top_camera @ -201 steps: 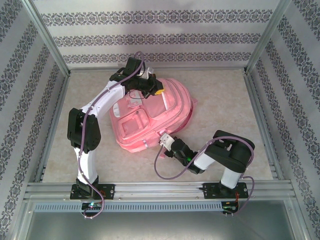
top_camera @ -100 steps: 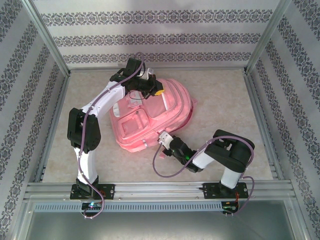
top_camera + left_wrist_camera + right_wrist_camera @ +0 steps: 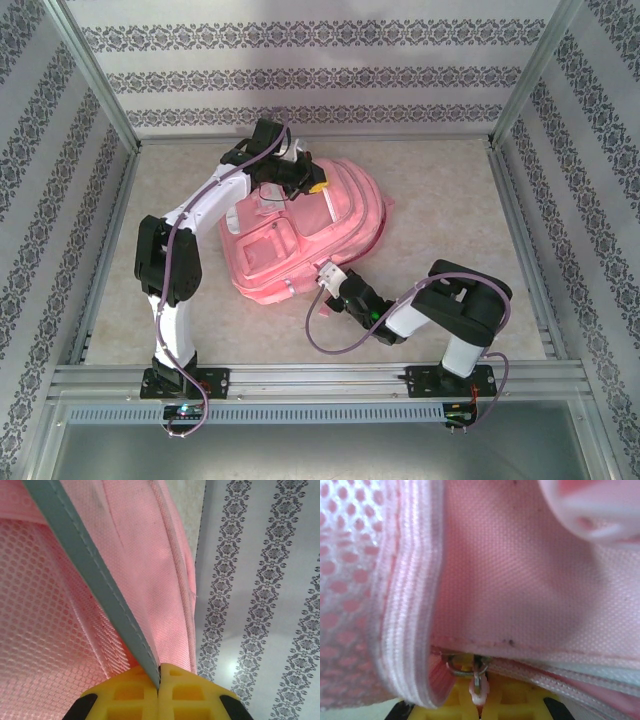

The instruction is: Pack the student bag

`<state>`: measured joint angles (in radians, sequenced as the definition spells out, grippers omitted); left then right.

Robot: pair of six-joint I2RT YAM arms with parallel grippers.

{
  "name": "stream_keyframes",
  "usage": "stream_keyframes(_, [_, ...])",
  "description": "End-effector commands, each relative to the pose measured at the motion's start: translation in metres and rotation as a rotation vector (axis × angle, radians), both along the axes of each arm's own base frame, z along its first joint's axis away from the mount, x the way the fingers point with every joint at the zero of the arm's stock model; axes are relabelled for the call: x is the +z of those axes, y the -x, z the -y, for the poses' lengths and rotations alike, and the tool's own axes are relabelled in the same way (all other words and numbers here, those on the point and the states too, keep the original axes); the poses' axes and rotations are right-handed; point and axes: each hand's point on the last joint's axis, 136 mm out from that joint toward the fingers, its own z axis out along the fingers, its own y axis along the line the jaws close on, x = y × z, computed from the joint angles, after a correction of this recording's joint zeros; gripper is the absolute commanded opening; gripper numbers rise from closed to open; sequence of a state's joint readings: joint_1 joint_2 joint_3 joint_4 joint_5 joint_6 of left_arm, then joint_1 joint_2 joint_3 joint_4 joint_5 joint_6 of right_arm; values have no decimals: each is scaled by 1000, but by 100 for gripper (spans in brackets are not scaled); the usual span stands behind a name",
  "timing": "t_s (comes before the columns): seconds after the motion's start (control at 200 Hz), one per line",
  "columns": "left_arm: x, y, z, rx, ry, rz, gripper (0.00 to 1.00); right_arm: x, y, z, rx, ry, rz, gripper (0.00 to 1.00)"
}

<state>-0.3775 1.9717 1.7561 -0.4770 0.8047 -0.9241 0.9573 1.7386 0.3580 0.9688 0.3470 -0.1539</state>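
The large pink fabric backpack lies flat in the middle of the pale speckled bench, and it has not visibly shifted over the last second. The change is at its near edge. The right tool, whose jaws were a little apart a moment ago, has now closed. In the right wrist view its yellow fingers pinch the small metal zipper pull with a pale tab. The left tool keeps its place at the far end of the bag. Its jaws are together, clamped on a grey-white trim strip of the fabric. With one end pinned and the zipper now gripped, the zip looks ready to be drawn. Which way it must run, I cannot tell.
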Motion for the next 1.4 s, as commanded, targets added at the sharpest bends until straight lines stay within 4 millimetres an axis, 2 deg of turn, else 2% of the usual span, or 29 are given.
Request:
stream_keyframes(0.0, [22, 1, -9, 3, 5, 70, 0, 25, -10, -2, -33, -86, 38, 0])
stream_keyframes(0.035, [21, 2, -11, 5, -3, 70, 4, 25, -10, 2, -49, -79, 33, 0])
stream_keyframes(0.085, [22, 2, -15, 10, -15, 72, 18, 24, -10, 9, -78, -69, 25, 0])
stream_keyframes(0.22, [27, 14, -35, 44, -69, 91, 44, 16, -5, 27, -133, 4, -68, 0])
stream_keyframes(0.295, [30, 29, -54, 83, -114, 108, 53, 12, -3, 38, -207, 58, -147, 0])
stream_keyframes(0.35, [27, 43, -67, 112, -142, 102, 56, 13, 0, 40, -210, 69, -167, 0])
stream_keyframes(0.405, [24, 61, -82, 151, -173, 85, 58, 16, 4, 43, -218, 50, -173, 0])
stream_keyframes(0.48, [12, 87, -105, 228, -233, 29, 60, 18, 8, 50, -259, 11, -200, 0])
stream_keyframes(0.6, [-13, 135, -133, 344, -264, -80, 63, 24, 12, 50, -292, -18, -259, 0])
stream_keyframes(0.739, [-36, 186, -159, 499, -231, -174, 69, 28, 19, 38, -282, -33, -335, 0])
stream_keyframes(0.874, [-57, 219, -172, 624, -151, -238, 72, 33, 19, 32, -348, -145, -373, 0])
stream_keyframes(1.024, [-82, 238, -178, 686, -119, -267, 72, 35, 24, 13, -355, -305, -478, 0])
stream_keyframes(1.099, [-93, 240, -178, 708, -89, -279, 72, 36, 26, 2, -345, -354, -512, 0])
stream_keyframes(1.234, [-103, 234, -177, 727, -53, -244, 70, 40, 30, -12, -321, -386, -531, 0])
stream_keyframes(1.394, [-110, 225, -169, 705, -28, -213, 64, 40, 33, -16, -311, -398, -546, 0])
